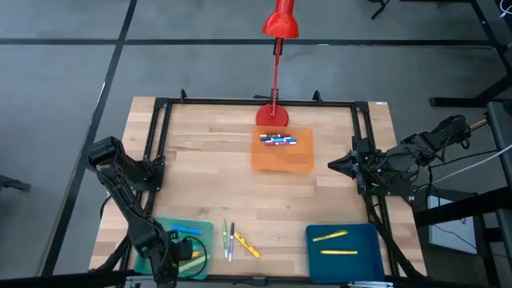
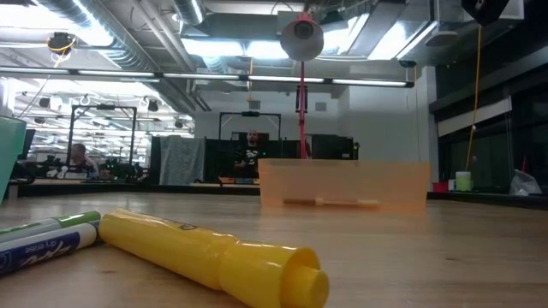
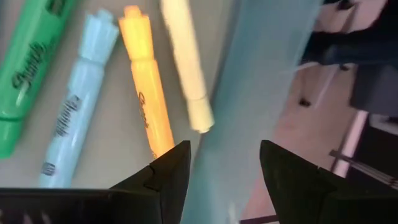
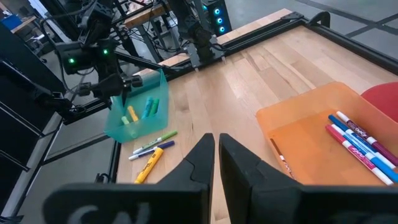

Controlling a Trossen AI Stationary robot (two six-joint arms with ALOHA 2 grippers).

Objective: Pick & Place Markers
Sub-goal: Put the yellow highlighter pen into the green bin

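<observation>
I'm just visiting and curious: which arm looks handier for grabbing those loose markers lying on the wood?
Probably the left. Its gripper hangs open over the green tray, right beside the loose markers; the right gripper waits shut at the far side.

Surface (image 1: 208, 160): pale wood, plank-striped, with a black frame (image 1: 160, 136) around it.

Green tray (image 1: 164, 232), translucent teal-green. Inside it, past my left end effector (image 3: 221, 180) with its black fingers: a green marker (image 3: 25, 68) with dark lettering, a pale blue marker (image 3: 74, 106), an orange marker (image 3: 146, 93), a cream-yellow marker (image 3: 186, 62).

Orange tray (image 1: 282, 156), translucent orange; white markers (image 1: 278, 139) with blue and pink-red caps in it.

Blue tray (image 1: 344, 250), deep blue, holding two yellow markers (image 1: 330, 236).

On bare wood: thin green and white markers (image 1: 228, 240) beside a yellow-orange marker (image 1: 248, 246).

Lamp (image 1: 279, 24): red all over.

My right end effector (image 4: 216, 155): black.
</observation>
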